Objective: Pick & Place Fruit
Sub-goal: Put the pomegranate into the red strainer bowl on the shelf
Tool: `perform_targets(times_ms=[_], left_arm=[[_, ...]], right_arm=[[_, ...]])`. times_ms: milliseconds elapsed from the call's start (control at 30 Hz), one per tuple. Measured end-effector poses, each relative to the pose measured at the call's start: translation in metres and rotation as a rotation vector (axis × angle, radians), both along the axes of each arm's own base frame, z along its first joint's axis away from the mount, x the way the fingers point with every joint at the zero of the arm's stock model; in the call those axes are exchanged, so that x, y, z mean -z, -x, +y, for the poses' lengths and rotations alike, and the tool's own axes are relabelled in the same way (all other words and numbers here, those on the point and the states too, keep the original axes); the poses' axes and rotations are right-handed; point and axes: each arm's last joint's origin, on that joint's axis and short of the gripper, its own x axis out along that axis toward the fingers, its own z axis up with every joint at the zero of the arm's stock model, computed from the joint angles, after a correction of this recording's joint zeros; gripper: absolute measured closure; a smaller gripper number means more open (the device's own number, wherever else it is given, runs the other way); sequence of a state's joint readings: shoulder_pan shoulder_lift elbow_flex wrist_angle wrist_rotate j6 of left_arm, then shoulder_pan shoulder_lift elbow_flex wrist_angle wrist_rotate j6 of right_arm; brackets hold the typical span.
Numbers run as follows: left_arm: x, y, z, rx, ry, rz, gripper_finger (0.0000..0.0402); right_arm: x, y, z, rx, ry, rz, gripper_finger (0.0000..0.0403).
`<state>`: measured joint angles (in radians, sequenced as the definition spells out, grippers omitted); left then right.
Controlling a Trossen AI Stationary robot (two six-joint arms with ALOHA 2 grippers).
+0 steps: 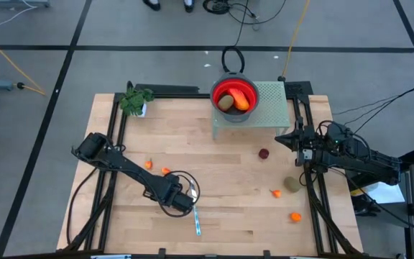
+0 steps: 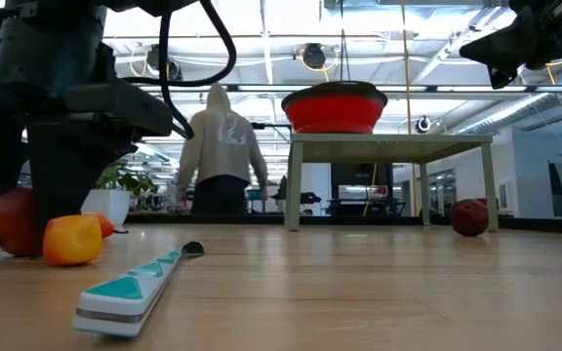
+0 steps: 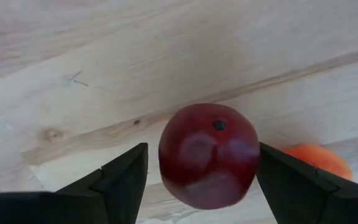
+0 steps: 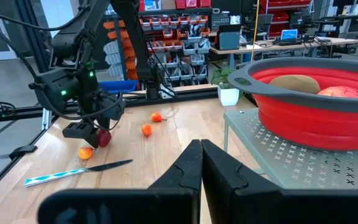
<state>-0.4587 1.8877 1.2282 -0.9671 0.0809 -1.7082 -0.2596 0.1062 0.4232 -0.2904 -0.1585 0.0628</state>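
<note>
A dark red ball [image 3: 208, 155] rests on the wooden table with my left gripper [image 3: 202, 168] open over it. The gripper points straight down, with one finger on each side of the ball. Whether the fingers touch the ball does not show. The right wrist view shows the ball [image 4: 104, 138] under that gripper, with an orange piece [image 4: 86, 152] beside it. In the high view my left gripper [image 1: 182, 198] hides the ball. My right gripper [image 4: 201, 152] is shut and held level at the table's right side [image 1: 282, 138], holding nothing.
A red bowl [image 1: 234, 97] holding an olive-brown oval and an orange-red piece stands on a perforated stand [image 1: 272, 101] at the far edge. Another red ball [image 1: 264, 153], a kiwi-like oval [image 1: 292, 185], orange bits [image 1: 295, 216], a knife [image 1: 196, 221] and a plant [image 1: 135, 101] are on the table. A person [image 2: 220, 146] stands beyond it.
</note>
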Motion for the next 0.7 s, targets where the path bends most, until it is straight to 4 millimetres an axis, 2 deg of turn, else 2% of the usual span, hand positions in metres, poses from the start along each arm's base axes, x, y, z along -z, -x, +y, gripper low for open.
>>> perform_targets(times_ms=[367, 700], left_arm=[[0.0000, -0.0002, 0.0006, 0.031, -0.017, -0.009, 0.0121], [-0.0001, 0.0000, 0.0012, 0.052, -0.033, -0.013, 0.0218]], right_arm=[[0.0000, 0.0000, 0.0000, 0.000, 0.000, 0.000, 0.0403], [0.0000, 0.0000, 0.0000, 0.000, -0.003, 0.000, 0.0403]])
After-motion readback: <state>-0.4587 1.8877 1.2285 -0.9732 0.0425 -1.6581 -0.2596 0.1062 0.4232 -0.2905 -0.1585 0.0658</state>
